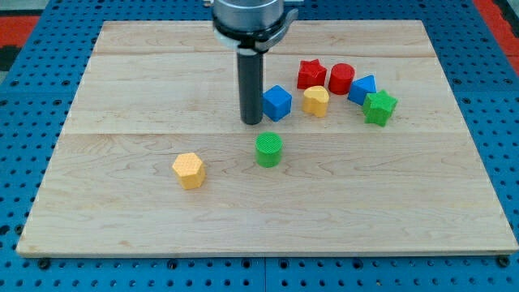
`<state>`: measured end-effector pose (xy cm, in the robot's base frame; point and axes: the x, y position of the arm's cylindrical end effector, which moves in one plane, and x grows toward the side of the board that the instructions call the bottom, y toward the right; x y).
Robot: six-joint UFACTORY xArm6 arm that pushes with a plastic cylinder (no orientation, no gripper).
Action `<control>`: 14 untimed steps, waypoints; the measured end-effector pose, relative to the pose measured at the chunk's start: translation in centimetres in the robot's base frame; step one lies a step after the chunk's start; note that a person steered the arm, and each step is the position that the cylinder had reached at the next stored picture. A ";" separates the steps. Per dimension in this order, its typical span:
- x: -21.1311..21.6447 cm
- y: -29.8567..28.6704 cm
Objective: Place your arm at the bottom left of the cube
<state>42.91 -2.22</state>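
1. The arm carries no pincer at all, only a straight dark rod, so there is nothing to read as wide, narrow or holding; the rod's lower end, my tip, rests on the pale wooden board.
2. The task's thing, the blue plastic cube, lies just to the view's right of my tip and slightly toward the view's top, so close that the rod may be touching its left face; contact cannot be told for sure.
3. Judged from this layout, the positioning step looks nearly done: my tip already sits at the cube's left, a little below it.
4. The next move likely calls for only a small slide toward the view's bottom, keeping off the cube so it is not nudged.
5. The green plastic cylinder sits near my tip, toward the view's bottom and slightly right, and limits that slide.
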 end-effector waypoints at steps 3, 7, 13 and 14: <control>5.4 -0.7; 4.4 -1.7; 3.8 -1.9; 3.5 -1.9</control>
<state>46.44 -4.11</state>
